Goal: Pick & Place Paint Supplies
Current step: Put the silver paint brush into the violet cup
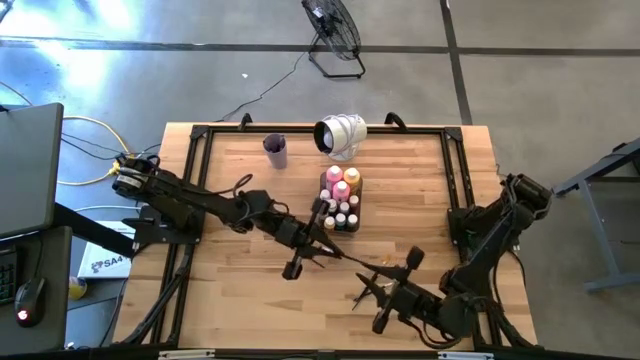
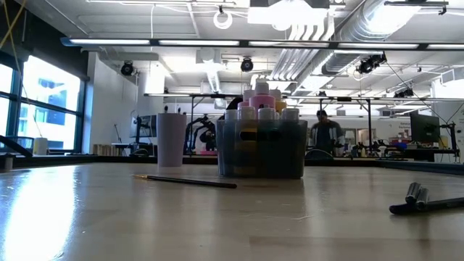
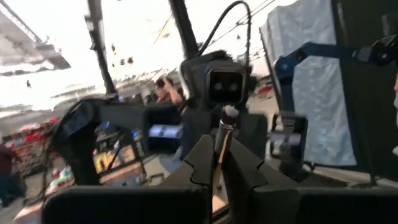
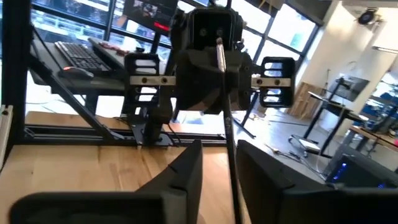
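Midway over surface (image 1: 250,300), left gripper (image 1: 322,243) fingers clamped on paintbrush (image 1: 352,259); right gripper (image 1: 368,292) fingers slightly apart around it.

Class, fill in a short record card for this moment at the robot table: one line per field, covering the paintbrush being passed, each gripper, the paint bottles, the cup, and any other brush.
Handover brush: paintbrush spans between both grippers above mid-table
Left gripper: shut on the paintbrush, bristle end showing
Right gripper: fingers open, brush shaft running between them
Paint bottles: grouped in the tray, pink and orange ones tallest
Cup: lilac, upright, beside the tray
Second brush: lying flat on the table
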`<state>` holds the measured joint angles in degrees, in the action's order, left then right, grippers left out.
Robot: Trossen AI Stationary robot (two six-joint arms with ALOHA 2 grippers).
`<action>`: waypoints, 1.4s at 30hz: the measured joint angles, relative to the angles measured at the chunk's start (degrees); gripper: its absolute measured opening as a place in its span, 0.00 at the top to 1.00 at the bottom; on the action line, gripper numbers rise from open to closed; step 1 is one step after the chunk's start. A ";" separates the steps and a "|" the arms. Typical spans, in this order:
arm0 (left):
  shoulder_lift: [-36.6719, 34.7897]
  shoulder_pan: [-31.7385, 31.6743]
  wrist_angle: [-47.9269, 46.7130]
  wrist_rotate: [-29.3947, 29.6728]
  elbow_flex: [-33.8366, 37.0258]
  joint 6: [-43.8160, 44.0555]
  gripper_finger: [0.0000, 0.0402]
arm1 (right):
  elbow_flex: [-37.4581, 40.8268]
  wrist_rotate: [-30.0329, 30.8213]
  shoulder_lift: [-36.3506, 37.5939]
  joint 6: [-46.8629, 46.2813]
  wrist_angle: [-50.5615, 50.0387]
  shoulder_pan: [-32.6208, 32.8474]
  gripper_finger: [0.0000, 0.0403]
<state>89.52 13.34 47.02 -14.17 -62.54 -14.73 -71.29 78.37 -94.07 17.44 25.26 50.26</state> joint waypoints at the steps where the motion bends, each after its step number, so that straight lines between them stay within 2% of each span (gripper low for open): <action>1: -0.75 -0.49 -0.94 0.00 0.33 0.34 0.97 | 0.00 0.85 0.06 0.65 0.76 0.60 0.75; 6: -6.83 -3.63 -10.72 1.54 0.54 0.43 0.97 | -0.02 7.40 0.09 0.91 1.17 4.06 0.67; 10: -14.44 -6.24 -23.12 7.66 0.52 0.09 0.97 | -0.02 11.56 0.09 0.55 0.93 6.68 0.67; 14: -22.10 -8.25 -36.64 20.13 0.52 -0.02 0.97 | -0.02 11.58 0.09 -1.47 -0.07 8.49 0.70; 19: -29.55 -10.96 -52.44 36.54 0.52 1.91 0.97 | -0.02 11.48 0.11 -12.07 -8.62 9.07 0.75; 23: -32.70 -13.54 -59.73 43.08 0.50 4.29 0.97 | -0.02 11.15 0.11 -22.36 -17.91 9.00 0.78; 27: -32.95 -17.24 -63.27 45.03 0.52 5.28 0.97 | -0.02 7.93 0.11 -30.73 -24.73 8.38 0.80; 31: -31.15 -21.60 -64.20 45.27 0.58 6.16 0.97 | -0.02 4.22 0.11 -35.30 -26.94 7.37 0.82; 36: -29.72 -27.69 -63.46 44.86 3.40 7.76 0.97 | -0.02 -0.49 0.11 -35.75 -27.17 6.53 0.82; 42: -29.62 -35.22 -63.28 41.30 8.76 10.30 0.97 | -0.02 -0.48 0.11 -35.68 -27.64 6.58 0.83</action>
<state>59.90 -21.88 -16.26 27.13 -53.78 -4.43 -71.31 77.89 -93.95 -18.24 -2.38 56.84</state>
